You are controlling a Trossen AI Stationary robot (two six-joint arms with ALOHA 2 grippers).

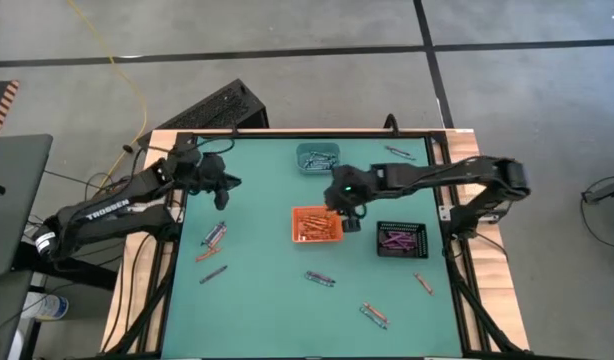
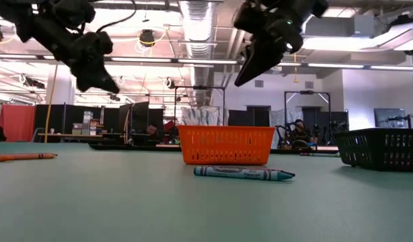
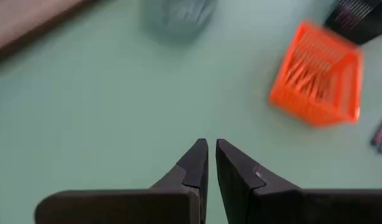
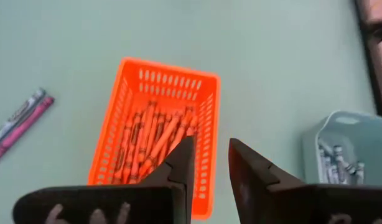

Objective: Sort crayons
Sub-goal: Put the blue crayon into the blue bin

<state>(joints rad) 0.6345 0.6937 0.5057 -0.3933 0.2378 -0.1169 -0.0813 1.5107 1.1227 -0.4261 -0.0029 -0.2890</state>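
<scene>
The sorting looks partly done. Many crayons are already in trays, but some still lie loose on the green table [image 1: 267, 300].

The orange tray [image 1: 317, 225] in the middle holds a pile of orange crayons [image 4: 150, 140]. The teal tray [image 1: 317, 157] at the far side holds blue-grey crayons [image 4: 337, 162]. The black tray [image 1: 403, 240] on the right holds purple-pink crayons [image 1: 399, 240].

Loose ones left: 2 or 3 crayons on the left side [image 1: 213, 236], with 1 more just below them [image 1: 213, 274]. A blue-grey one [image 1: 320, 278] and a purple-pink one lie near the front of the orange tray. 2 more sit at the front right [image 1: 374, 315], and 2 or 3 lie near the right edge [image 1: 399, 152]. I think about 10 are still to be sorted.

The right tool [image 1: 345, 215] hangs just over the right edge of the orange tray. Its fingers are a little apart and hold nothing, so an orange crayon may have just gone in.

The left tool [image 1: 225, 190] is up in the air over the far left part of the table. Its fingers are almost closed, with only a thin gap, and they hold nothing. It is near the loose crayons on the left.
</scene>
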